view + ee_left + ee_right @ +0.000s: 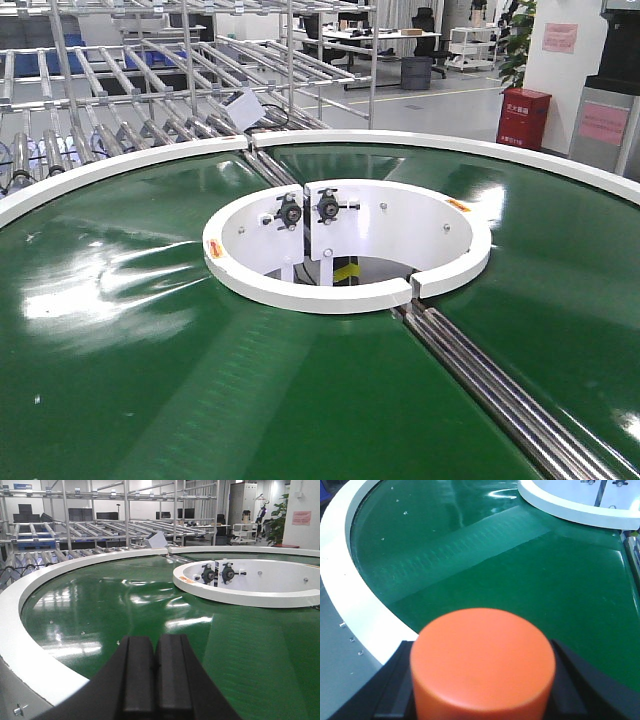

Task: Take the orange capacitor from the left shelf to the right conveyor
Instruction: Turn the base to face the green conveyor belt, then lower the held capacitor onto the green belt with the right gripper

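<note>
Robot at the round conveyor: an orange capacitor (482,665) is clamped between the right fingers (580,685), its flat round top filling the bottom of the right wrist view, with a dark finger pressed against each side. Ahead of it spreads the green belt of the conveyor table (520,580), bounded on the left by a curving white outer rim (350,595); whether the capacitor hangs over belt or rim cannot be told. In the left wrist view the left fingers (137,675) are pressed together with nothing between them, the glossy belt stretching away in front and the same white rim sweeping round at the left. The front-facing view shows the green surface wrapping round a white inner ring (300,295) that carries two black bearing mounts (327,208), while steel rollers (500,390) cut across the belt at lower right. Behind the table stand metal roller racks (150,90), and a red cabinet (523,118) sits by the far wall
</note>
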